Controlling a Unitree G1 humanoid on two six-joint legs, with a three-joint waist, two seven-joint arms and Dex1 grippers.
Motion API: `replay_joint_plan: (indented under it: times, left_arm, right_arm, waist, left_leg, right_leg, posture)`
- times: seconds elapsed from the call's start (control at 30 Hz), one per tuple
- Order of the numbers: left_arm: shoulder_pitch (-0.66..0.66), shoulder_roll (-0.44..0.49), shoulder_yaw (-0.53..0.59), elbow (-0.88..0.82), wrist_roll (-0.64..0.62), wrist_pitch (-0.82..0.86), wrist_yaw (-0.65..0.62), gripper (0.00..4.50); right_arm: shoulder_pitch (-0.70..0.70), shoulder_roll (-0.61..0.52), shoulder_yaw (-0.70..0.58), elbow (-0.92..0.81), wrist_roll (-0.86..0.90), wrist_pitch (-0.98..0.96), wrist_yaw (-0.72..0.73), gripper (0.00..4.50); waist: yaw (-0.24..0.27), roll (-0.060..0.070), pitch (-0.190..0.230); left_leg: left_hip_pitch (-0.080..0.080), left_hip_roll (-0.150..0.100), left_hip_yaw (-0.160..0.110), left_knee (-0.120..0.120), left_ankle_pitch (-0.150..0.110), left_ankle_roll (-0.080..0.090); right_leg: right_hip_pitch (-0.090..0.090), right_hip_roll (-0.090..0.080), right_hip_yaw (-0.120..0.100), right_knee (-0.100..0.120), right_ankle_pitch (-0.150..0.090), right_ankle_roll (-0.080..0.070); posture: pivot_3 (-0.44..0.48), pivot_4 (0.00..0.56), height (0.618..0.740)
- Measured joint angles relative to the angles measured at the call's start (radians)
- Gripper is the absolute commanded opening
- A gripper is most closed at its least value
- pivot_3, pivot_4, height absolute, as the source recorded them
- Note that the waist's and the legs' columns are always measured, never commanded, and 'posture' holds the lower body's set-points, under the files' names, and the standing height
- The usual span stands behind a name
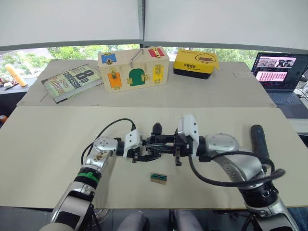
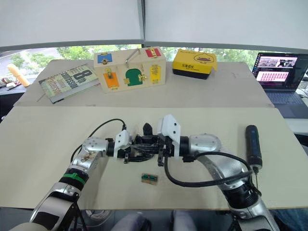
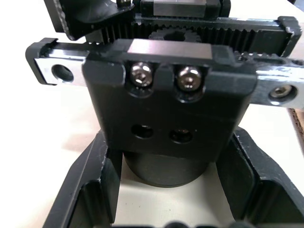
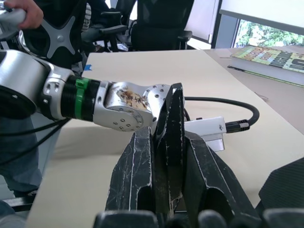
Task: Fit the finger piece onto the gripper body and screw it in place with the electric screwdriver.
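Gripper body (image 3: 166, 109): black block with toothed racks, two silver screw heads and two empty holes on its near face, held above the middle of the near counter (image 1: 57, 144) between the two robot arms. Left gripper (image 1: 144, 149): fingers (image 3: 90, 190) clenched on the gripper body from the left, one on each side of its round lower part. Finger piece (image 4: 172, 142): slim black tapered piece, standing upright, pinched between the black fingers (image 4: 135, 175) of the right gripper (image 1: 166, 147), which meets the left gripper at the counter's centre; the piece lies right at the gripper body, though whether it is seated on it cannot be told. Electric screwdriver (image 2: 253, 145): dark cylinder lying flat on the counter near its right edge, well apart from both grippers, thin bit pointing toward the near edge. Small green-and-tan block (image 1: 158, 177): lying on the counter just in front of the joined grippers, untouched. Far counter, from left to right: book (image 1: 72, 81), wooden latch box (image 1: 133, 69) with coloured doors, yellow-and-black box (image 1: 196, 63). Open laptop (image 1: 280, 72) at the far right, screen lit. Orange object (image 1: 16, 75) at the far left edge. Person's hand (image 4: 23, 12) and office chairs in the right wrist view, beyond the counter.
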Motion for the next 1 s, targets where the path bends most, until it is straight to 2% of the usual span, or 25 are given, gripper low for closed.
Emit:
replay_joint_plan:
  times: [0.27,0.63,1.0]
  left_arm:
    - [0.009,0.011,-0.006,-0.023,0.0,0.025,0.007,2.28]
    - [0.013,0.019,-0.008,-0.039,0.0,0.043,0.01,2.28]
    - [0.024,0.022,-0.008,-0.058,0.0,0.048,0.02,2.28]
  right_arm:
    - [0.001,0.016,0.014,0.076,-0.072,-0.054,0.042,0.37]
    - [0.005,0.012,0.013,0.092,-0.117,-0.068,0.05,0.37]
    - [0.005,0.01,0.007,0.065,-0.095,0.015,0.045,0.37]
  waist:
    - [-0.005,0.0,0.0]
    - [-0.007,0.001,0.0]
    - [-0.007,0.001,-0.002]
  left_leg:
    - [0.0,0.0,0.0,0.0,0.0,0.0]
    - [0.0,0.0,0.0,0.0,0.0,0.0]
    - [0.001,0.0,-0.001,0.0,0.0,0.0]
  right_leg:
    - [0.0,0.0,-0.002,0.0,0.0,0.0]
    - [0.0,0.0,-0.005,0.0,0.0,0.0]
    - [0.0,0.0,-0.005,0.0,0.0,0.0]
  posture:
    - [0.0,0.15,0.74]
    - [0.0,0.15,0.74]
    - [0.0,0.15,0.74]
